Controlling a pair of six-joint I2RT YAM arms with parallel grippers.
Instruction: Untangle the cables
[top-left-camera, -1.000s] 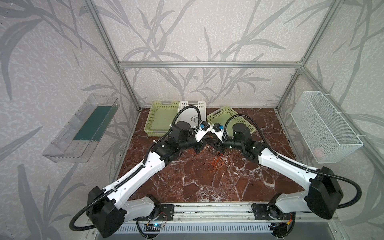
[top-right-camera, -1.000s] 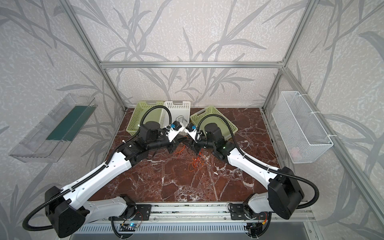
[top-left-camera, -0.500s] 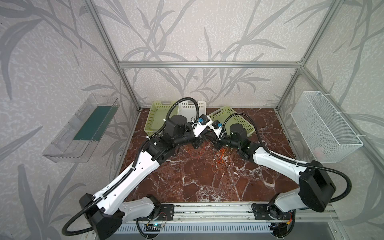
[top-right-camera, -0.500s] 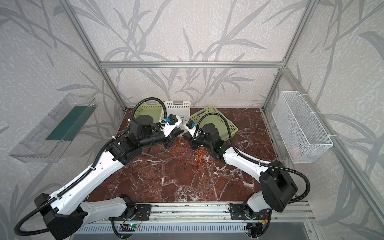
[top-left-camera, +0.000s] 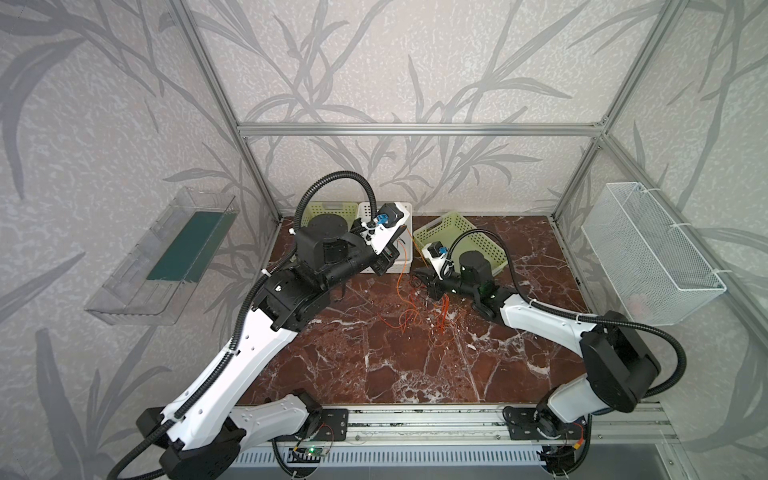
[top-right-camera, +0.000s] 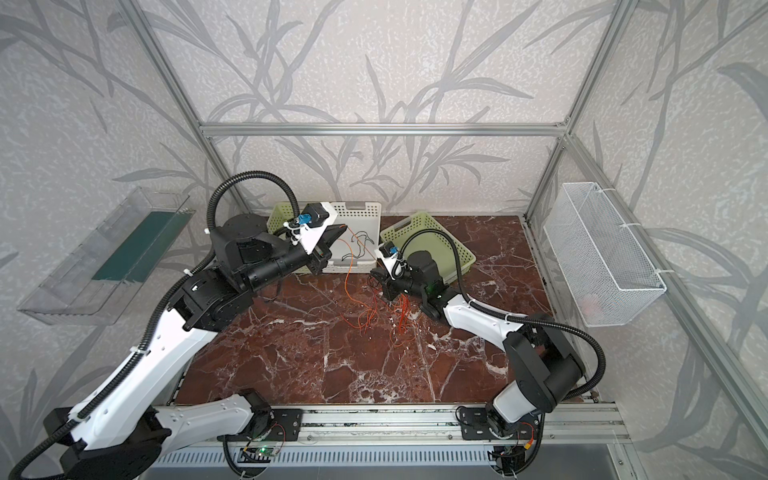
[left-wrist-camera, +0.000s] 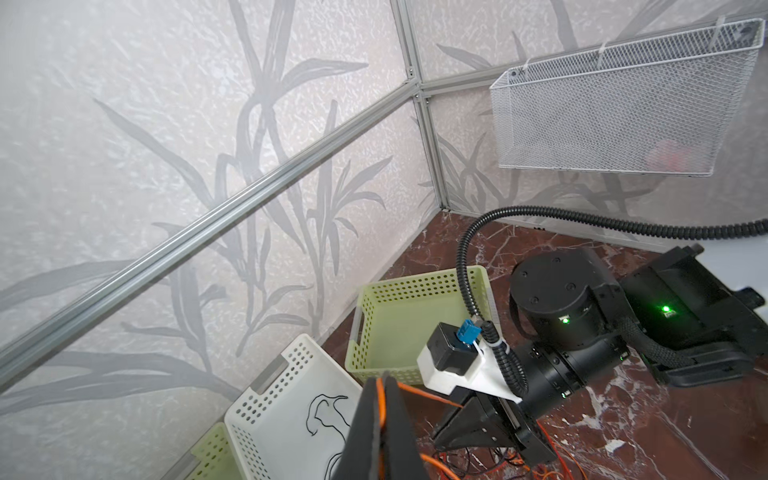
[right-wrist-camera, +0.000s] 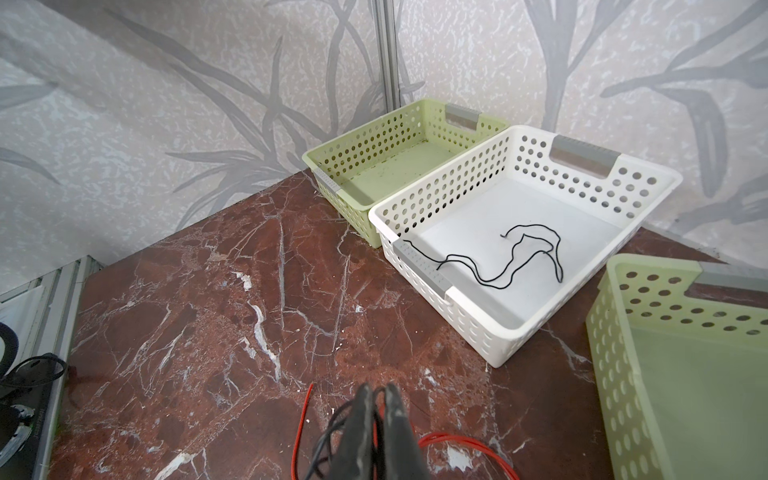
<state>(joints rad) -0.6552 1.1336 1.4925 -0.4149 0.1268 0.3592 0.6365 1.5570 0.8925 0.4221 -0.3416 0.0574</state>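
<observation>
Jaws on both grippers are pressed together. Left gripper (left-wrist-camera: 382, 380) pinches one orange cable (left-wrist-camera: 428, 395) between its black fingers. Right gripper (right-wrist-camera: 376, 392) is closed on a few thin red and black cables; how many it holds cannot be told.

Left arm (top-left-camera: 249, 353) rises from the front rail, bends at the elbow and reaches toward the back. Its gripper is in the air near the front edge of the white basket (top-right-camera: 365, 214). From there the orange cable slopes down toward the table (top-left-camera: 415, 374). Right arm (top-left-camera: 540, 320) lies low and stretched out, reaching in from the right toward the middle. Its gripper is in the air above the table, just in front of the angled green basket (top-left-camera: 486, 245).

A loose tangle (top-left-camera: 415, 309) of orange, red and black strands lies on the dark red marble. It sits between the two grippers and a little toward the front, and shows in both top views. The strands are too fine and too crossed to count. One black cable (right-wrist-camera: 498, 286) lies apart, curled on the floor of the white basket.

Counted: two arms, two grippers. Three plastic baskets stand along the back, two green and one white, with the white one between the greens. The other green basket (right-wrist-camera: 374, 166) sits right beside the white one. One wire basket (top-left-camera: 665, 257) hangs on the right wall, and one clear tray (top-left-camera: 124, 303) on the left wall.
</observation>
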